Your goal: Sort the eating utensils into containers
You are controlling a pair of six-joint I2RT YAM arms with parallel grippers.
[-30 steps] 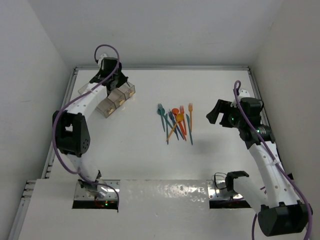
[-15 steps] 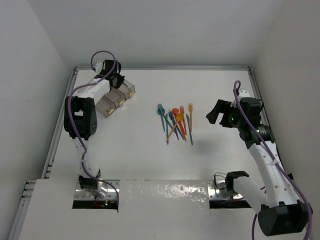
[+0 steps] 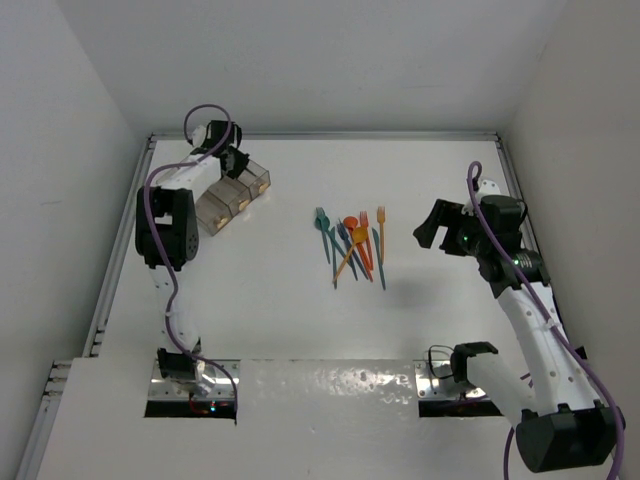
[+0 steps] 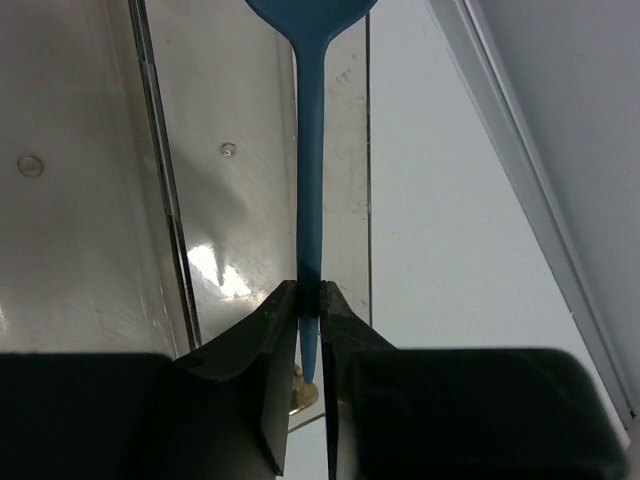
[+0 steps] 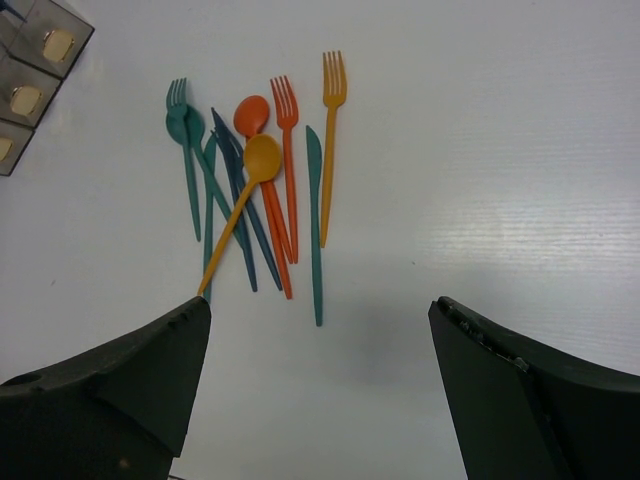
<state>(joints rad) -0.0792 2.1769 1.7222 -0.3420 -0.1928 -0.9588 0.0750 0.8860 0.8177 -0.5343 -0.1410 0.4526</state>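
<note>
A clear three-compartment tray (image 3: 232,195) lies at the back left of the table. My left gripper (image 3: 231,160) hangs over its far end, shut on the handle of a blue spoon (image 4: 309,150). In the left wrist view the jaw tips (image 4: 309,295) pinch the handle, and the bowl points to the top of the view, above the tray's rightmost compartment (image 4: 240,120). The other utensils (image 3: 350,245) lie bunched mid-table: an orange spoon (image 5: 252,112), a yellow spoon (image 5: 262,158), an orange fork (image 5: 285,95), a yellow fork (image 5: 334,70), a teal knife (image 5: 315,220), plus teal and dark blue pieces. My right gripper (image 3: 432,225) hovers to their right, open and holding nothing (image 5: 320,305).
White walls close the table at the back and both sides, with a metal rail (image 3: 110,290) along the left edge. The arms' mounting plates (image 3: 330,385) sit at the near edge. The tray's brass-lidded end (image 5: 40,50) shows at the top left of the right wrist view.
The left arm's elbow has swung back toward the far left corner while its gripper stays over the tray's far end. The right arm and the pile have not moved.
</note>
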